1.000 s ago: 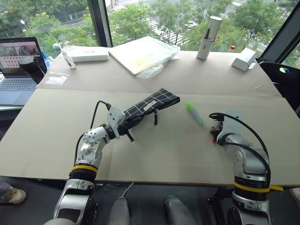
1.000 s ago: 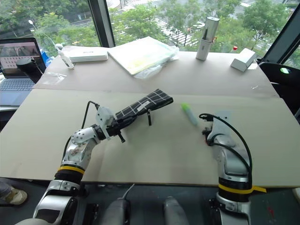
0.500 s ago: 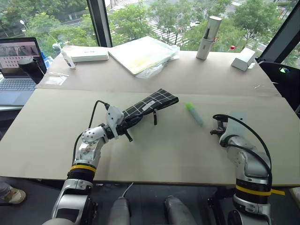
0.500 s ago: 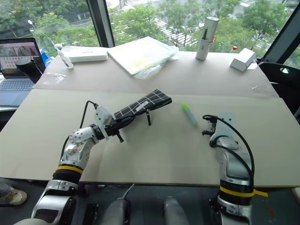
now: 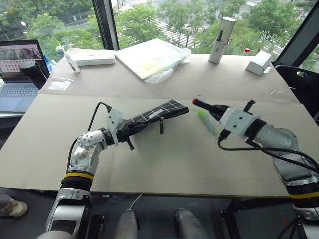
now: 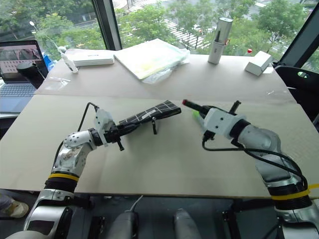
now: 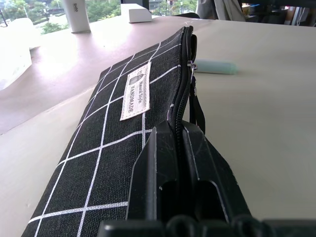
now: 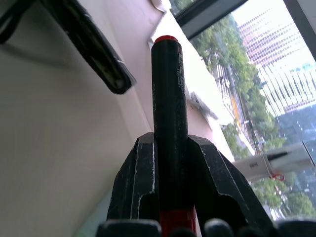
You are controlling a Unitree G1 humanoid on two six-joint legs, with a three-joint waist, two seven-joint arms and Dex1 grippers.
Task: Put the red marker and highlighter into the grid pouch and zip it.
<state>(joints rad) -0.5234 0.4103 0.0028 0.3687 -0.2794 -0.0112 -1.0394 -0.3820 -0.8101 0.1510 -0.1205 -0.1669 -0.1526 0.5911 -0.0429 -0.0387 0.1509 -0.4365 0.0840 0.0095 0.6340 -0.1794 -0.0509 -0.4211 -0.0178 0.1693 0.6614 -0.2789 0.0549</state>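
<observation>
While the left jaws [image 5: 130,130] stay clamped on the pouch [image 5: 157,113], labelled "HANDMADE", the right jaws [image 5: 215,111] have lifted the marker [image 5: 203,105] off the tabletop [image 5: 164,164] above the highlighter [image 5: 206,121].

highlighter [image 5: 206,121] right of grid pouch [image 5: 153,113]

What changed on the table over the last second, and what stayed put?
The right gripper, which was low over the table's right side, has risen and swung left toward the pouch, turning level, its jaws shut on the red marker. The left gripper stays clamped on the pouch's near end, lifted a little. The highlighter lies where it was.
</observation>
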